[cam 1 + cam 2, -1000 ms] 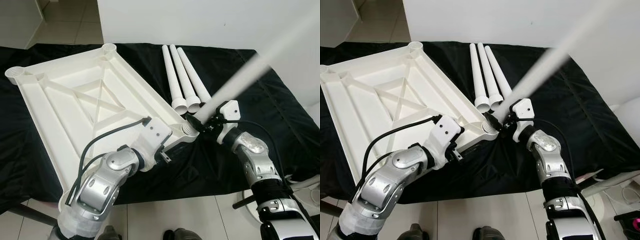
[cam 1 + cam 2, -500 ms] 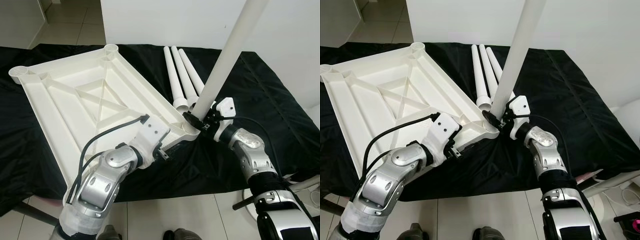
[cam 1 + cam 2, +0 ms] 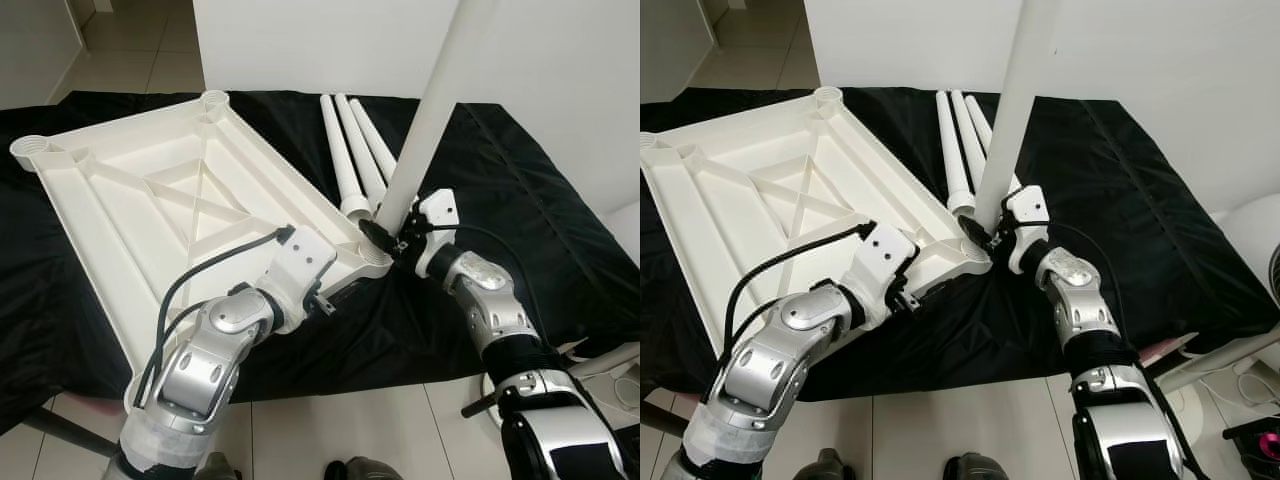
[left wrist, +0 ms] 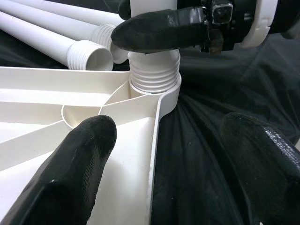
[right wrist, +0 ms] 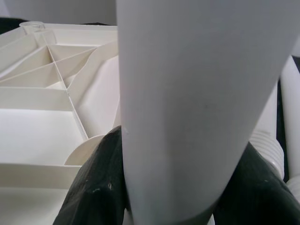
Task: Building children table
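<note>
The white tabletop (image 3: 180,200) lies upside down on a black cloth (image 3: 520,190), its ribbed underside facing up and a round socket at each corner. At the corner nearest the robot's right, the right gripper (image 3: 392,238) pinches a white table leg (image 3: 430,110) between its 2 black fingers (image 5: 93,192), low on the tube and just above the thread. The leg stands nearly upright, leaning slightly, and its ribbed threaded end (image 4: 154,70) sits in the corner socket (image 4: 161,96); how deep it is seated is hard to judge from these angles.

The left gripper (image 4: 173,154) is at the same corner, on the near side, with its fingers (image 4: 79,159) spread wide apart. 1 finger hovers over the tabletop's underside and the other over the cloth beyond the edge, so the rim runs between them; neither clearly touches the plastic.

3 spare legs (image 3: 355,165) lie side by side on the cloth just beyond that corner, touching one another, their threaded ends pointing toward the robot and close to the socket.
</note>
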### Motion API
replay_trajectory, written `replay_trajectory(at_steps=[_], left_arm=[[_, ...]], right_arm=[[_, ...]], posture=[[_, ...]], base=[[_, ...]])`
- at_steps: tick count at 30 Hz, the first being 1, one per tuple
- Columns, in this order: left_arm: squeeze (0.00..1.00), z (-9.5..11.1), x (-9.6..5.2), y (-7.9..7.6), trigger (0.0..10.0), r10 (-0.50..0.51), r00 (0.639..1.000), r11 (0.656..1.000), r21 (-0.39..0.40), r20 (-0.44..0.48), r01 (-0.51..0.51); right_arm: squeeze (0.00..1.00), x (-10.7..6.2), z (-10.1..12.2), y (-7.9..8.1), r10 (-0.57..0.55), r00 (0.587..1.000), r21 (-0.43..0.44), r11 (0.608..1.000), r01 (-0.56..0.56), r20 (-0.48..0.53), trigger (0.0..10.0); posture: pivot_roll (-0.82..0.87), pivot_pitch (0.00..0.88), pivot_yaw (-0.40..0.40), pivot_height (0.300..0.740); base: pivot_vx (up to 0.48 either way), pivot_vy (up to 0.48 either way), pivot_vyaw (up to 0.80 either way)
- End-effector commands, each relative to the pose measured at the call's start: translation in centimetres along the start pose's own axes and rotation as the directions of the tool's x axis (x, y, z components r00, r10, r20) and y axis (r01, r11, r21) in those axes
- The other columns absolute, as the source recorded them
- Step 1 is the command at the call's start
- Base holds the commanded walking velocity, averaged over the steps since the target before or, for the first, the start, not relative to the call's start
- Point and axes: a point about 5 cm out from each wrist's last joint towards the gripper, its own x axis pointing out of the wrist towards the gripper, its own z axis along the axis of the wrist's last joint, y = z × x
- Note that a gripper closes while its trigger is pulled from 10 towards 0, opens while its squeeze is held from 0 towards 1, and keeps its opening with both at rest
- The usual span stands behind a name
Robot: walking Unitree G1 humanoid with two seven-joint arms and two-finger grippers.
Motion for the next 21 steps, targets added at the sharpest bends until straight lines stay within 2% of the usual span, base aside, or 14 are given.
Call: replay_trajectory(at_steps=[1,8,12,21], left_arm=[[0.00,-0.1,0.0,0.8,10.0,0.150,0.989,0.989,0.007,-0.012,-0.150],[0.00,-0.1,0.0,0.8,10.0,0.149,0.989,0.989,0.011,-0.010,-0.149],[0.00,-0.1,-0.1,0.7,10.0,0.151,0.988,0.988,0.011,-0.010,-0.151],[0.00,-0.1,-0.3,0.7,10.0,0.164,0.986,0.987,0.005,-0.012,-0.164]], right_arm=[[0.00,-0.1,-2.0,0.4,0.003,0.996,0.068,0.998,0.003,-0.093,10.0],[0.00,0.2,-1.9,0.0,-0.019,0.994,0.112,0.993,0.032,-0.111,10.0],[0.00,0.3,-2.1,0.1,-0.024,0.992,0.106,0.994,0.037,-0.121,10.0],[0.00,-0.2,-2.9,1.7,-0.037,0.996,0.048,0.998,0.041,-0.082,10.0]], posture=[[0.03,0.057,-0.055,0.740],[0.03,0.058,-0.058,0.740],[0.04,0.059,-0.059,0.740],[0.04,0.062,-0.068,0.740]], base=[[0.000,0.000,0.00],[0.000,0.000,0.00],[0.000,0.000,0.00],[0.000,0.000,0.00]])
